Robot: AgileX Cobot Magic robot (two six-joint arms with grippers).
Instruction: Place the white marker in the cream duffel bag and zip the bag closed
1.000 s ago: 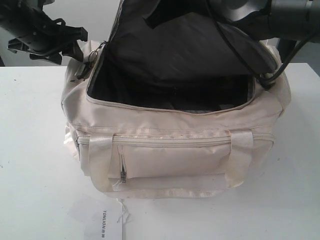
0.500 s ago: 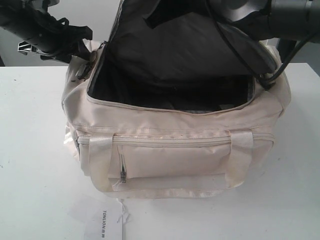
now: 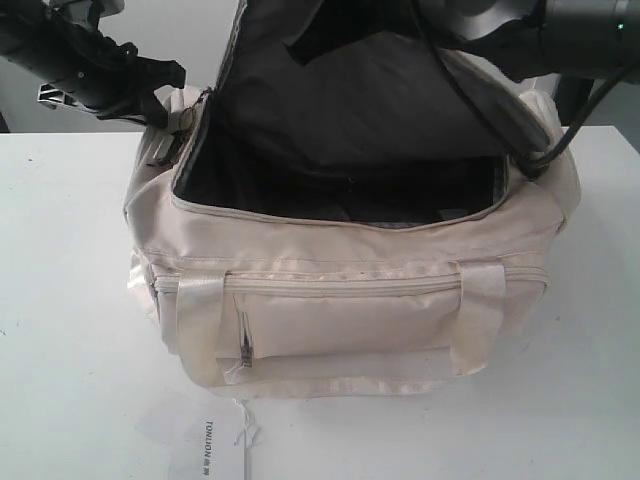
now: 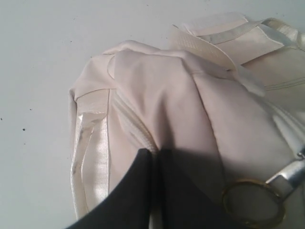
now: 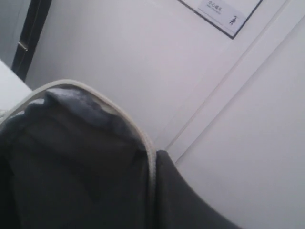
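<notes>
Flap of your cream duffel bag (image 3: 350, 310) stands pinched in the right end effector (image 3: 340, 30); left end effector (image 4: 156, 164) nips its end.

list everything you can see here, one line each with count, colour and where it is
cream duffel bag: 1, cream with dark lining, middle of the table, top flap raised, front pocket zipped
front strap handle: 1, cream satin, draped down the bag's front
paper tag: 1, white with printed text, on the table in front of the bag
ring: 1, gold, on a silver clip at the bag's left end
table: 1, white, under everything
wall sign: 1, white with dark border, on the wall behind
white marker: none in view
left gripper: 1, black, at the bag's left end, jaws look together
right gripper: 1, dark, at the flap's edge, jaws shut on it
</notes>
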